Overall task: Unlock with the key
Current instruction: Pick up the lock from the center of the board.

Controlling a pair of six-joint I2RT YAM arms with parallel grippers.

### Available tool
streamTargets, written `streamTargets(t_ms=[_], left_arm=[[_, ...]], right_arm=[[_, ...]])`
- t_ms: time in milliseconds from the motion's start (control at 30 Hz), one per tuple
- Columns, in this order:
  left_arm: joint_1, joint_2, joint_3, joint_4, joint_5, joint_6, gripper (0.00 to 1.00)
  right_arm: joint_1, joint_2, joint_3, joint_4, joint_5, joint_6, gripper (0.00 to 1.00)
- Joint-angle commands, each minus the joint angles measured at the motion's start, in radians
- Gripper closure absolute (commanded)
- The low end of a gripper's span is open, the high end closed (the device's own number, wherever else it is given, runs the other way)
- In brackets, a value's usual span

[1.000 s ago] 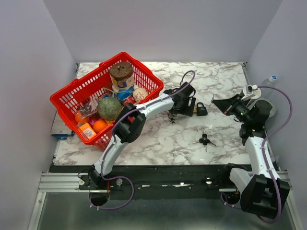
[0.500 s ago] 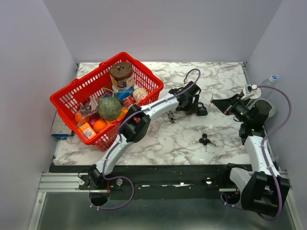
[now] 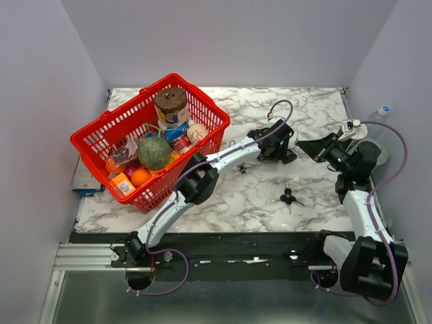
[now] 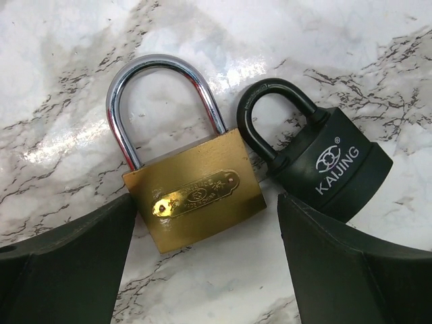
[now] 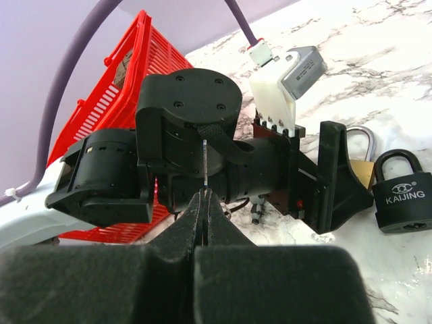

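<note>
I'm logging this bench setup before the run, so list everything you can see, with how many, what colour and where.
brass padlock: one, gold with a silver shackle, flat on the table, right of centre
black padlock: one, black, right beside the brass one
keys: one bunch, black heads, on the table nearer the arm bases than the padlocks
basket: one, red, left side of the table
groceries: several, mixed colours, inside the basket
small dark item: one, between basket and keys, too small to identify
bottle: one, clear with a blue cap, beyond the table's right edge
table: one, white marble
left tool: one, black, open, straddling the brass padlock
right tool: one, black, shut, right of the padlocks, pointing towards them
</note>
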Motion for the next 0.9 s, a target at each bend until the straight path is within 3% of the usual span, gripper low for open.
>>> streamTargets(t_ms=[0,200,333,433,700,867], left_arm=[[-0.011,0.078,-0.012,-0.025,-0.032,-0.035,0.09],[-0.010,0.075,-0.031,-0.030,-0.067,-0.003,0.21],[-0.003,0.063,-0.043,-0.050,-0.055,0.031,0.48],[-0.003,-0.009,-0.167,0.011,-0.040,0.051,0.56],[-0.007,-0.197,-0.584,0.159,-0.021,0.024,0.57],[-0.030,-0.284,-0.657,0.226,-0.031,0.044,0.36]], right_arm=[[-0.010,0.006,-0.010,0.054,-0.040,0.015,0.99],[-0.013,0.010,-0.015,0.068,-0.046,0.024,0.99],[-0.017,0.009,-0.018,0.071,-0.051,0.027,0.99],[-0.018,0.006,-0.018,0.072,-0.056,0.026,0.99],[-0.020,-0.004,-0.020,0.066,-0.071,0.018,0.99],[-0.020,-0.005,-0.018,0.058,-0.073,0.015,0.99]])
